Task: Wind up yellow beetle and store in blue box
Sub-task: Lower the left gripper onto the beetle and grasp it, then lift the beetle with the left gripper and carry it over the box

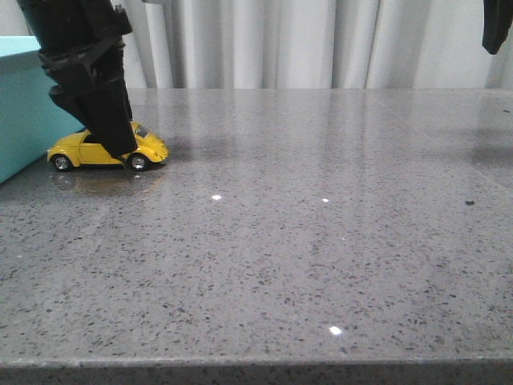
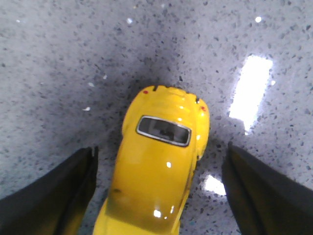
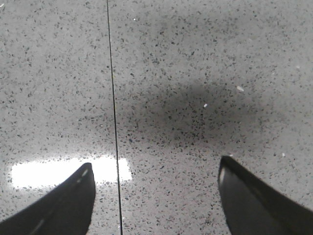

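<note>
The yellow beetle [image 1: 151,147] stands on its wheels on the grey table at the far left, next to the blue box [image 1: 20,112]. My left gripper [image 1: 112,140] is low over the car, its black finger hiding the car's middle. In the left wrist view the beetle [image 2: 159,161] lies between my fingers [image 2: 54,196], with gaps on both sides; the gripper [image 2: 159,196] is open and straddles it. My right gripper [image 3: 154,196] is open and empty above bare table; only a dark tip of it [image 1: 497,28] shows at the top right of the front view.
The speckled grey stone table [image 1: 304,241] stretches to its front edge [image 1: 256,362]. A thin dark seam [image 3: 112,98] runs across the table under my right gripper. White curtains [image 1: 304,40] hang behind the table.
</note>
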Tool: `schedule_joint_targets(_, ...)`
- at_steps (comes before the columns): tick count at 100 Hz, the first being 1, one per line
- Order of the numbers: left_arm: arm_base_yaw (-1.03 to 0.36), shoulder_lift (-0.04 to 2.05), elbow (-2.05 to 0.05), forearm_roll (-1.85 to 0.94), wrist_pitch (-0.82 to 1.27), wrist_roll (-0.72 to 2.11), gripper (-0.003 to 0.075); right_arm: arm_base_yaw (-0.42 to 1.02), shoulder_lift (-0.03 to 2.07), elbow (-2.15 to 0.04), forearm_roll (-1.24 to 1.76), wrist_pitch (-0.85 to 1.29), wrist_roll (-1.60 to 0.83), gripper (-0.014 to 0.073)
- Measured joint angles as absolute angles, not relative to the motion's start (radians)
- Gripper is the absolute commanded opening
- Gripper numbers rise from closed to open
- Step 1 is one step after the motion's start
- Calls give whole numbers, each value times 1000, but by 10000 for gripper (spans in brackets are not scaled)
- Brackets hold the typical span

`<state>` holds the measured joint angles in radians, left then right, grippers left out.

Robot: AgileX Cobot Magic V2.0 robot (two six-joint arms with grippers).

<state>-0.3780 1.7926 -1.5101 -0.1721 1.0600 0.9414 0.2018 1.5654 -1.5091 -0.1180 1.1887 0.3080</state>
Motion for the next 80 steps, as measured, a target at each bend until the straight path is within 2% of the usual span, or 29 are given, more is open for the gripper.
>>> schedule_joint_targets(8, -378, 1806, -1510, -172, 1067, 941, 460, 202, 1565, -1509, -118, 1189, 308, 528)
schedule_joint_targets(28, -378, 1811, -1512, -172, 1069, 941, 216, 202, 1565, -1509, -118, 1189, 308, 528)
schedule_joint_targets(40, -378, 1811, -1512, -174, 1069, 941, 125, 202, 1565, -1509, -118, 1189, 308, 528)
schedule_joint_targets(62, -378, 1811, -1547, -174, 1109, 941, 104, 202, 1565, -1509, -118, 1189, 306, 528)
schedule_joint_targets(80, -378, 1811, -1698, -173, 1153, 875, 104, 202, 1565, -1509, -118, 1189, 304, 528)
